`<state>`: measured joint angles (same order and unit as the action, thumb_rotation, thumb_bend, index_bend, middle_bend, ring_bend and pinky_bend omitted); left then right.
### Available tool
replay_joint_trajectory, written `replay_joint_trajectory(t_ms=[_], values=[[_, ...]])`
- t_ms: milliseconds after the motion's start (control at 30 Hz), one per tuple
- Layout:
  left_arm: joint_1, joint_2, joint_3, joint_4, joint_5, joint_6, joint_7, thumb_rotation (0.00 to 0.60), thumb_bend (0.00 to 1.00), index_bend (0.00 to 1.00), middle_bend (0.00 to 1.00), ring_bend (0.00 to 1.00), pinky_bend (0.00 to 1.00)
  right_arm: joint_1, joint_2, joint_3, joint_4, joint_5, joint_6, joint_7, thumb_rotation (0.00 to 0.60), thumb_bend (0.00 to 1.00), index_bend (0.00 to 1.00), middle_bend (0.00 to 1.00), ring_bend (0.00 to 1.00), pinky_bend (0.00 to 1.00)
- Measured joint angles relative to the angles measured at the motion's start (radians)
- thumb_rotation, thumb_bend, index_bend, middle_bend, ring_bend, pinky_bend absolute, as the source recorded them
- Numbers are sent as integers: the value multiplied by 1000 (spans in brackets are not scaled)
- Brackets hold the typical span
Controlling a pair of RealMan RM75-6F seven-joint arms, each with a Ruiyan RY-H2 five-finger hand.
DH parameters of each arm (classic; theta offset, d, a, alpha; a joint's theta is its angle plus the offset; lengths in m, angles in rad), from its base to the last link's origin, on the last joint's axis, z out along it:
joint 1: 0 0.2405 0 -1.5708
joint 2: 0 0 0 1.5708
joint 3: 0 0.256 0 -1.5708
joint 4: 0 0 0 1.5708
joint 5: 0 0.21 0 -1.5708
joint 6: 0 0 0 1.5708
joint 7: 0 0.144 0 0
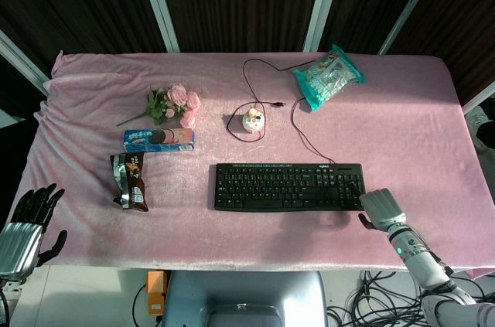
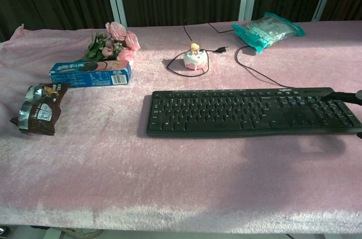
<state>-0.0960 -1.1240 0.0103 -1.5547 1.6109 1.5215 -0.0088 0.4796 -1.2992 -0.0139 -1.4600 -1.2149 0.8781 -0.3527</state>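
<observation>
A black keyboard [image 1: 289, 186] lies in the middle of the pink cloth, also seen in the chest view [image 2: 249, 112]. My right hand [image 1: 381, 207] is at its right end and holds nothing. One dark finger [image 2: 342, 96] reaches over the rightmost keys, and the thumb sticks out to the side. My left hand [image 1: 31, 223] hangs off the table's front left corner, its fingers spread and empty. The nearest thing to it is a brown snack bag [image 1: 130, 181].
A blue cookie box [image 1: 159, 139], pink flowers [image 1: 176, 103], a small pink figurine [image 1: 253, 119] ringed by a black cable and a teal snack bag [image 1: 329, 76] lie further back. The keyboard's cable [image 1: 309, 141] runs toward the figurine.
</observation>
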Motion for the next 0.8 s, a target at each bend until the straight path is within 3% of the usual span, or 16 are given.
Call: replay_joint_trajectory(t_ms=[800], values=[[-6, 4, -7, 2, -5, -7, -9, 600, 438, 0, 0, 0, 0, 12, -20, -5, 25, 21, -22, -2, 600, 534, 174, 998, 1000, 1000]])
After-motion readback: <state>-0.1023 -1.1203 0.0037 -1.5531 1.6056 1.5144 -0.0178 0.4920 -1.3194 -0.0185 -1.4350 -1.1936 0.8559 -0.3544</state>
